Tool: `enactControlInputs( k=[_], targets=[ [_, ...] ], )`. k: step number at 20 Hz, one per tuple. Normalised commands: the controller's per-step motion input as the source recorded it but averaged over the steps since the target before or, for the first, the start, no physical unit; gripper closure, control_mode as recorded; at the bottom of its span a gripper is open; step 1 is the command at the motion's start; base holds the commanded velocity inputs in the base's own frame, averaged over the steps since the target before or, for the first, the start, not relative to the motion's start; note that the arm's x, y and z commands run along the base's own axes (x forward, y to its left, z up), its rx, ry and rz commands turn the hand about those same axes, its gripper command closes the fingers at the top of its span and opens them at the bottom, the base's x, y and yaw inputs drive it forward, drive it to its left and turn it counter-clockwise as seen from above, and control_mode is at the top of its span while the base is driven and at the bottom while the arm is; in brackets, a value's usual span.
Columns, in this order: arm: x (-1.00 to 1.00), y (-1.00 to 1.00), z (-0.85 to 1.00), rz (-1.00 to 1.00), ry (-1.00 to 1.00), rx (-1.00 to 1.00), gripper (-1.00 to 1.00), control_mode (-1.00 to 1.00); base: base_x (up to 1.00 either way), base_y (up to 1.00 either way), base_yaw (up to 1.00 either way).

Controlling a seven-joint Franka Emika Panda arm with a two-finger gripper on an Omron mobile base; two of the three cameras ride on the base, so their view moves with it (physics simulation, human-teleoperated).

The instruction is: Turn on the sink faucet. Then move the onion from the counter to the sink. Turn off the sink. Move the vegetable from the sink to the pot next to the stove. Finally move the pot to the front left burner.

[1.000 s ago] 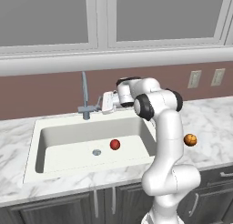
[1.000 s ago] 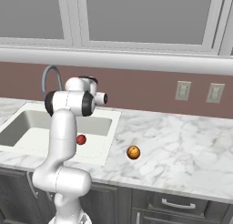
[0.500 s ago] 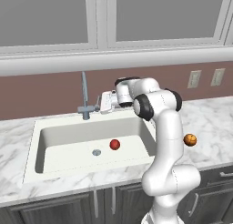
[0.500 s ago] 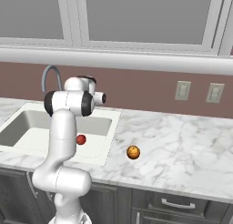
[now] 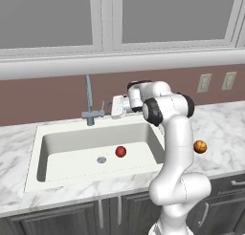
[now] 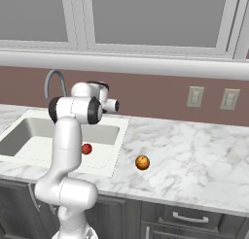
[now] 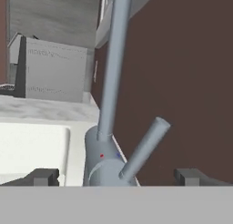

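A white robot arm reaches over the back right corner of the sink (image 5: 36, 153), its hand (image 5: 116, 107) held level beside the faucet (image 5: 88, 98). The hand stands wide and holds nothing; in the hand view its two dark fingertips (image 7: 43, 176) sit far apart at either side of the faucet's grey base, with the side lever (image 7: 144, 148) slanting up between them. Whether either tip touches the metal is hard to tell from that close. From the right base view the arm's own elbow covers the hand, and the gooseneck spout (image 6: 53, 80) shows just its arch above the arm.

A small glossy red ball lies on the sink floor, right of the round drain (image 5: 101, 159). In the right base view it peeks out just beside the arm (image 6: 86, 148). No running water can be made out.

The onion, an orange ball (image 5: 200, 146), rests on the white marble surface (image 6: 194, 155), right of the basin, well apart from the red ball. Two wall outlets (image 6: 195, 96) sit on the brown backsplash.
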Motion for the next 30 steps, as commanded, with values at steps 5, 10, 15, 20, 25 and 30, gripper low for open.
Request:
enactControlInputs(
  k=[5, 10, 15, 20, 25, 30],
  targets=[
    [-0.2, -0.47, 0.0, 0.0, -0.04, 0.04, -1.0, -1.0, 0.0, 0.0, 0.0],
    [-0.61, -0.34, 0.0, -0.01, -0.08, 0.03, -1.0, -1.0, 0.0, 0.0, 0.0],
    [-0.81, -0.15, 0.07, -0.05, -0.1, 0.03, -1.0, -1.0, 0.0, 0.0, 0.0],
    [-0.79, 0.0, 0.32, -0.08, -0.1, 0.01, -1.0, -1.0, 0.0, 0.0, 0.0],
    [-0.61, 0.0, 0.54, -0.08, -0.1, 0.0, -1.0, -1.0, 0.0, 0.0, 0.0],
    [-0.52, 0.0, 0.57, -0.08, -0.05, 0.0, -1.0, -1.0, 0.0, 0.0, 0.0]
  ],
)
